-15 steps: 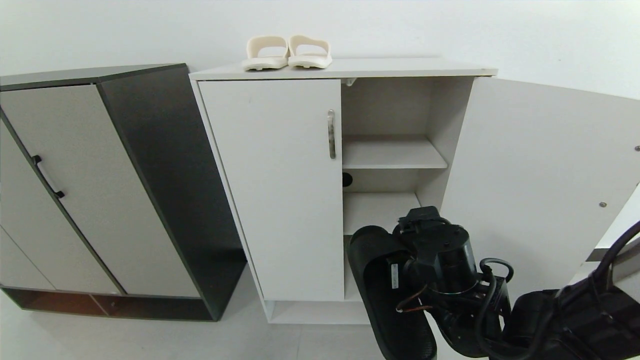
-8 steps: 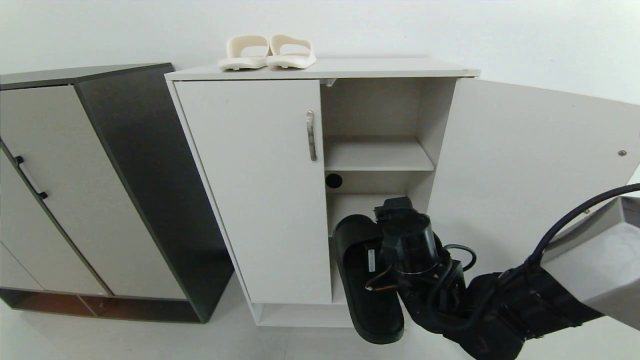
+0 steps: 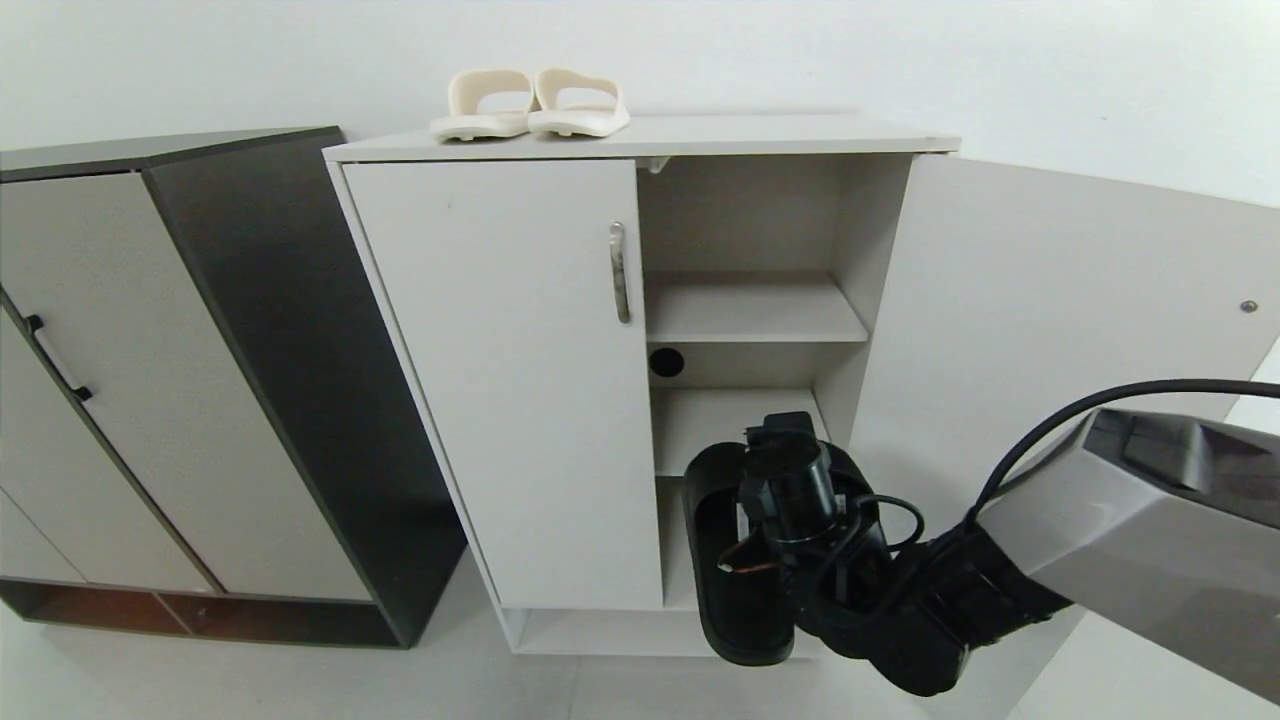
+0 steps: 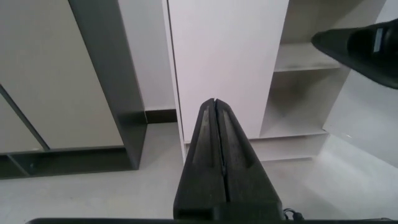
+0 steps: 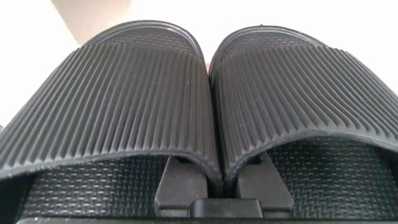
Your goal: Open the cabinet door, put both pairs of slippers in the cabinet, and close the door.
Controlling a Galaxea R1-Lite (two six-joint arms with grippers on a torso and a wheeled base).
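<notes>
Dark cabinet [image 3: 270, 400], black handle [image 3: 58, 362], white wall [image 3: 1000, 60], pale floor [image 3: 250, 680], perhaps tiled

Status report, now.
Right gripper shut on black ribbed slippers, low before open white cabinet. Left gripper shut, empty. Cream slippers atop cabinet. Nothing blocks opening.

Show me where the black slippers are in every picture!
Head view: the black slippers hang low, just right of the closed white door.
Left wrist view: one slipper's tip pokes in beside a shelf, past the same door.
Right wrist view: both slippers sit side by side, very close, clamped by the right end effector.
Shared landmark: the closed white door, in the head and left wrist views.
</notes>
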